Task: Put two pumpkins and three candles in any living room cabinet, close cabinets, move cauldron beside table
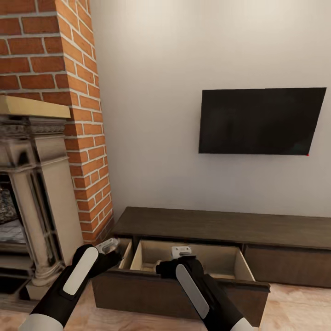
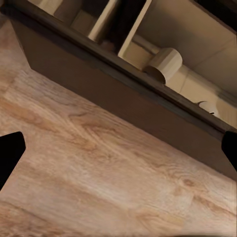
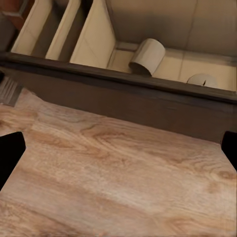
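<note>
hovering spread and empty before the cabinet [image 1: 220, 239], both grippers face its pulled-out drawer [image 1: 184, 287] holding two pale candles [image 3: 147, 57], ready for closing.

Matt dark wood cabinet [image 1: 220, 225]; pale grained wood floor [image 3: 113, 182]; rough brick chimney [image 1: 69, 69].

Open cabinet [image 3: 118, 98] drawer: two pale candles [image 3: 148, 56] (one toppled) inside.

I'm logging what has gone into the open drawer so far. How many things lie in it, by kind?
Candles lying on their side: 1
Candles standing on end: 1
Pumpkins: 0
Total: 2, both pale, in the open drawer of the cabinet.
</note>
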{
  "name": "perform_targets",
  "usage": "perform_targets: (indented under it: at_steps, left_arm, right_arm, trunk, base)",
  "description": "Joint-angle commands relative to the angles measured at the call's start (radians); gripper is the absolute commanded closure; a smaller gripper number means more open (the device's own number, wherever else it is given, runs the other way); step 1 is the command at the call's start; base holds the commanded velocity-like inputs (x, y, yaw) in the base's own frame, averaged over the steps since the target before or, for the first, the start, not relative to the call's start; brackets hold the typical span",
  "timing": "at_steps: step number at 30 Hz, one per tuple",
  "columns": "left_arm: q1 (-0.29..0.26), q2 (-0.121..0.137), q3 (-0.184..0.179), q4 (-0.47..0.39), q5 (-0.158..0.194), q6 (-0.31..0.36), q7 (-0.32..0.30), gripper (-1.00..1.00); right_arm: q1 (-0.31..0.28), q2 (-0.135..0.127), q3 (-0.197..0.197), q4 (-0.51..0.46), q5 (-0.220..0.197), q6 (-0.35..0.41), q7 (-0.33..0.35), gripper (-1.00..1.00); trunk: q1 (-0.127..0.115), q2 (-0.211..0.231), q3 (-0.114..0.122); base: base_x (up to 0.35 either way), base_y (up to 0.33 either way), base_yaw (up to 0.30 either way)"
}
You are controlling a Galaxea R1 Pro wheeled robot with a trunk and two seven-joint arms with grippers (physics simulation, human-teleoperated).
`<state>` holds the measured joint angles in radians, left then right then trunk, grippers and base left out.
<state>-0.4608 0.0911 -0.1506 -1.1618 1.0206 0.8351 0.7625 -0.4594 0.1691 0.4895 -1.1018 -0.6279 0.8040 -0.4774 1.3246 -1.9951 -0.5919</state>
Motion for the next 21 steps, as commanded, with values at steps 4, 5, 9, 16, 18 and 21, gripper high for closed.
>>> perform_targets:
  at_steps: [4, 5, 9, 16, 18, 21]
  left_arm:
    - [-0.001, 0.001, -0.003, -0.001, 0.010, -0.001, 0.011, -1.00]
    - [-0.001, 0.001, -0.003, -0.001, 0.010, -0.001, 0.011, -1.00]
    - [-0.001, 0.002, -0.003, -0.001, 0.010, -0.001, 0.011, -1.00]
    - [-0.001, 0.002, -0.003, -0.001, 0.010, -0.001, 0.012, -1.00]
    - [-0.001, 0.003, -0.003, -0.001, 0.009, -0.001, 0.012, -1.00]
    - [-0.001, 0.003, -0.003, -0.001, 0.010, -0.001, 0.012, -1.00]
  right_arm:
    - [-0.001, 0.000, 0.001, -0.001, -0.010, 0.001, -0.010, -1.00]
    - [-0.001, 0.000, 0.001, -0.001, -0.010, 0.001, -0.010, -1.00]
    - [-0.001, 0.000, 0.001, -0.001, -0.010, 0.001, -0.010, -1.00]
    - [-0.001, 0.001, 0.001, -0.001, -0.010, 0.001, -0.010, -1.00]
    - [-0.001, 0.001, 0.002, -0.001, -0.010, 0.001, -0.010, -1.00]
    - [-0.001, 0.001, 0.002, -0.001, -0.010, 0.001, -0.010, -1.00]
  trunk:
    - [-0.001, -0.001, -0.001]
    - [-0.001, -0.001, -0.001]
    - [-0.001, -0.001, -0.001]
    - [-0.001, -0.001, -0.001]
    - [-0.001, -0.001, -0.001]
    - [-0.001, -0.001, -0.001]
  base:
    - [-0.331, 0.000, 0.276]
    - [-0.331, 0.000, 0.276]
    - [-0.331, 0.000, 0.276]
    - [-0.331, 0.000, 0.277]
    - [-0.316, 0.000, 0.277]
    - [-0.297, 0.011, 0.277]
